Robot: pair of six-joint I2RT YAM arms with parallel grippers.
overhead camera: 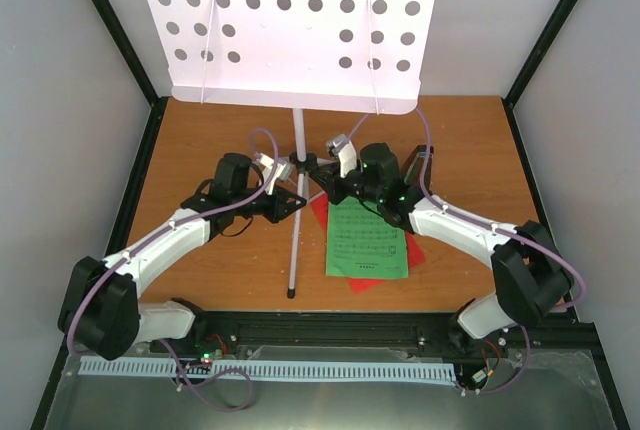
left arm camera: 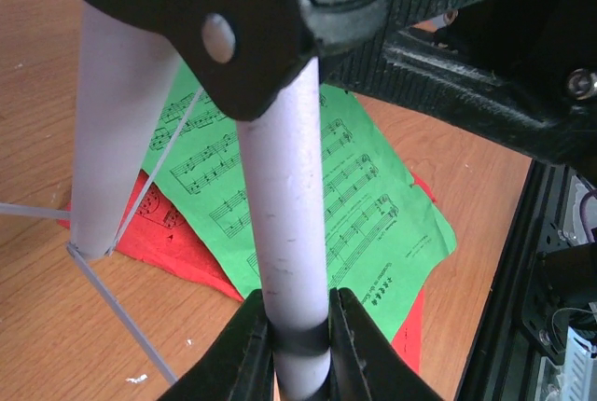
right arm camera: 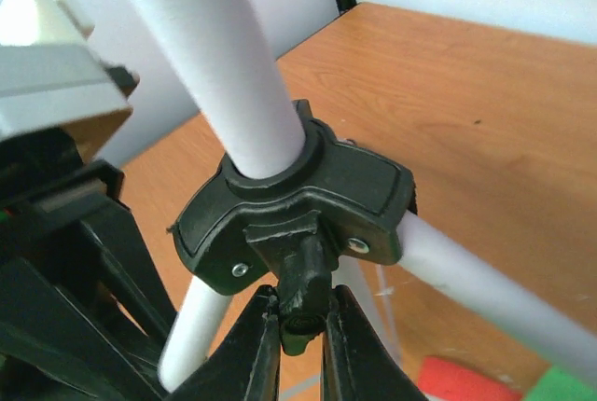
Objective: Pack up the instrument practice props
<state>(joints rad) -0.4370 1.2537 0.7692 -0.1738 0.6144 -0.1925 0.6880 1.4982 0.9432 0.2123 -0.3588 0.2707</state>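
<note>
This is a robotics lab test cell: plain pale wall panels [overhead camera: 60, 80] at left and right, black corner struts [overhead camera: 110, 25], a brown wooden tabletop [overhead camera: 200, 135], and a black metal rail [overhead camera: 330, 331] along the bottom.

A brown wooden table [overhead camera: 470, 140] sits enclosed by plain pale walls [overhead camera: 60, 100] and black frame posts [overhead camera: 110, 25].

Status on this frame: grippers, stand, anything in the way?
Left gripper shut on music stand white tube. Right gripper shut on its black collar tab. Stand upright, not folded. Green sheet over red sheets, loose beside it.
</note>
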